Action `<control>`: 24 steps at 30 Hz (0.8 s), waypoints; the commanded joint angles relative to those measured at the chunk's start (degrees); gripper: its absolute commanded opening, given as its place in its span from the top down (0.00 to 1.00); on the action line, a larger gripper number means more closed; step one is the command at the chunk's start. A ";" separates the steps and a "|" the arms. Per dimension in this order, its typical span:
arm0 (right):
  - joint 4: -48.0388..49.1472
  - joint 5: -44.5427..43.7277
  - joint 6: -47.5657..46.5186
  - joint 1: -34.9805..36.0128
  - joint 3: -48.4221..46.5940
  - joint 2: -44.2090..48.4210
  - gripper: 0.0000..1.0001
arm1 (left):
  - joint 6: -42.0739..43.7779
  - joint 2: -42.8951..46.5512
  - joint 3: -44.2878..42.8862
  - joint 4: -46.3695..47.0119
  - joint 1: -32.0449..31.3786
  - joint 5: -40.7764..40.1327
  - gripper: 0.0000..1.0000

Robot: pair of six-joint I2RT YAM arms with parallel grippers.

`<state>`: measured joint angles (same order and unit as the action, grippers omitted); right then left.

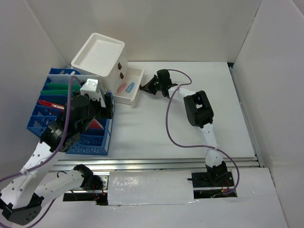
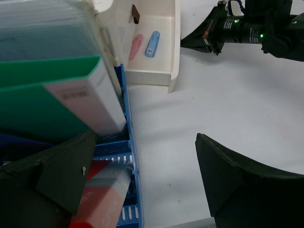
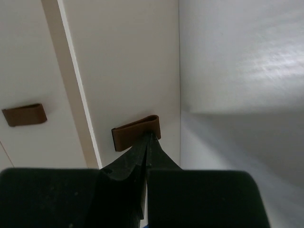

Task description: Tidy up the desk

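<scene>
White walls (image 1: 166, 28) enclose the desk (image 1: 223, 104); left gripper (image 2: 147, 164) spread beside blue rack (image 1: 95, 142); right gripper (image 3: 149, 142) pressed together at brown handle (image 3: 133, 133).

Faint print on white box end (image 2: 80, 95), red packet (image 2: 102, 204): unreadable.

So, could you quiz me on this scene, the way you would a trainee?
1. True or false: the left gripper is shut.
2. What lies in the open drawer? A) a pink oblong item and a blue oblong item; B) scissors; C) nothing.
3. Fill in: the right gripper is shut, its tips right at a brown ____ on a white panel.
Key: 1 false, its fingers stand wide apart; 2 A; 3 handle.
</scene>
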<state>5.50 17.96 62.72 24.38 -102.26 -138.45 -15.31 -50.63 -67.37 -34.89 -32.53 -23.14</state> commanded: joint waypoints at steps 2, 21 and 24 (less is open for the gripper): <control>1.98 3.58 5.91 1.02 -10.48 -5.41 1.00 | -1.12 5.80 3.21 6.86 0.45 -2.00 0.00; 23.50 -5.03 19.02 3.83 0.82 -4.99 1.00 | 1.69 8.10 5.77 8.97 1.07 3.19 0.01; 24.12 -6.71 19.28 3.74 3.20 -3.76 1.00 | 0.11 4.42 0.77 6.52 1.24 2.31 0.00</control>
<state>25.04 14.59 80.58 27.53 -100.64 -147.30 -13.91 -43.66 -61.95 -28.53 -31.75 -21.50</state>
